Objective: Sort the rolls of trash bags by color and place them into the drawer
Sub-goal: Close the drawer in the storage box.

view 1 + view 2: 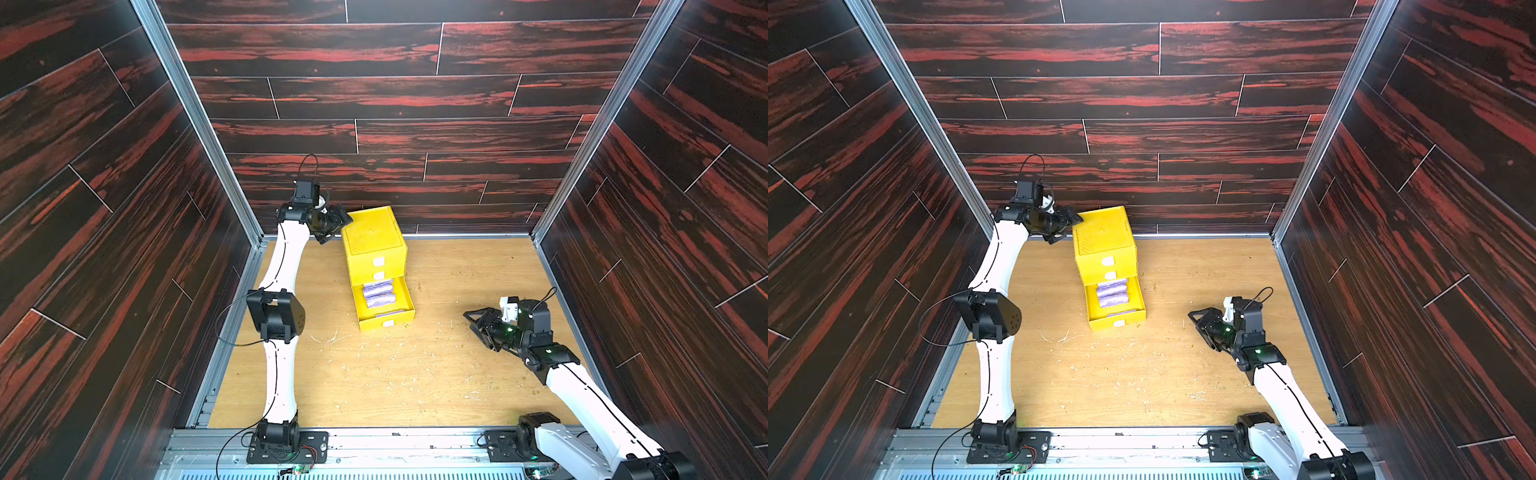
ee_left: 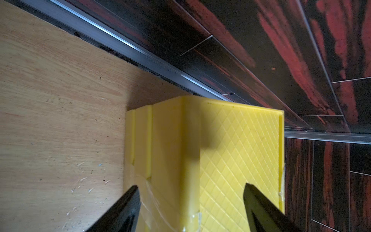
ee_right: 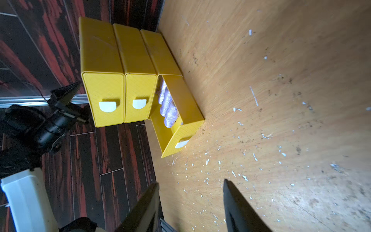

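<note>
On the wooden table (image 1: 457,374), the yellow chest (image 1: 374,237) has only its bottom drawer (image 1: 409,309) pulled out, with lavender rolls (image 1: 378,295) lying inside. No loose rolls show, so closing it looks next: a square push on its front. The left gripper (image 1: 338,230) straddles the chest's rear top corner, jaws spread and empty, while the right gripper (image 1: 469,321) hovers low and well apart, likewise released.

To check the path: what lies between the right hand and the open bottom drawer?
Only bare wooden table with pale scraps separates the right hand from the open bottom drawer, as both top views show.
</note>
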Robot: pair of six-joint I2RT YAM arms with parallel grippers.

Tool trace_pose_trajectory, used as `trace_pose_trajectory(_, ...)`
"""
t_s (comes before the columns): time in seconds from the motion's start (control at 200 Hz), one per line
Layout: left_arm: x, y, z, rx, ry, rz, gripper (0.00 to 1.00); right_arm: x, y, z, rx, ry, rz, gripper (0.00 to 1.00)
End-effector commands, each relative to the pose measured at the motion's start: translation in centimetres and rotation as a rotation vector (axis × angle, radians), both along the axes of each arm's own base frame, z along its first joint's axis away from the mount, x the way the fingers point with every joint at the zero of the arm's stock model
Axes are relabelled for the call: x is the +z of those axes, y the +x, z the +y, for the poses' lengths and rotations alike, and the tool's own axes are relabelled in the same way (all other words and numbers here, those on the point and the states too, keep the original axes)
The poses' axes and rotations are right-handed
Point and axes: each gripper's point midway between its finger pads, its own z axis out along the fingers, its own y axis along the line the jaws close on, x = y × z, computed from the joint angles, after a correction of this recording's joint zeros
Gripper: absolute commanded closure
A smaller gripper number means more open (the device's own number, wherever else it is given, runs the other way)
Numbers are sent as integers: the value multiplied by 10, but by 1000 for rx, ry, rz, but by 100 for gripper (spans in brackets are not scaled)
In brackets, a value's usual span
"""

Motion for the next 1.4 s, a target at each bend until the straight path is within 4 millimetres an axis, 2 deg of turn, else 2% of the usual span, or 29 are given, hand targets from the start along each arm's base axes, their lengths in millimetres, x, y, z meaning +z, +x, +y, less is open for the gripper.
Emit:
trace_pose_trajectory(0.0,-11,-6,3,-28,31,32,22,9,4,11,7,-8,-81,45)
trace_pose_trajectory(0.16,-17,-7,1,-43,28,41,27,1,3,31,-13,-1,-108,46)
trace_pose_trajectory(0.371,-31,-16,0,-80,58,83,33,5,-8,55,-114,48,-277,48)
trace_pose_trajectory(0.581,-36,-19,-6,-105,39,98,38,-18,-15,80,-168,145,-262,54)
trace_pose_trajectory(0.822,-43,-27,-13,-112,24,137,41,-29,-13,114,-177,331,-286,56)
trace_pose_trajectory(0.937,-46,-33,-17,-115,17,156,41,-26,-12,126,-179,447,-335,54)
trace_pose_trajectory(0.982,-47,-34,-19,-118,18,161,41,-26,-11,129,-192,506,-348,49)
trace_pose_trajectory(1.052,-49,-35,-21,-120,17,166,41,-47,-9,142,-205,537,-267,44)
trace_pose_trajectory(1.152,-50,-36,-24,-126,17,169,41,-56,-11,157,-205,524,-267,44)
trace_pose_trajectory(1.213,-50,-36,-23,-123,22,172,41,-58,-10,163,-212,530,-265,46)
trace_pose_trajectory(1.348,-52,-36,-23,-123,23,178,42,-66,-4,173,-231,544,-254,60)
trace_pose_trajectory(1.393,-53,-36,-24,-124,23,180,42,-70,-1,175,-243,548,-247,62)
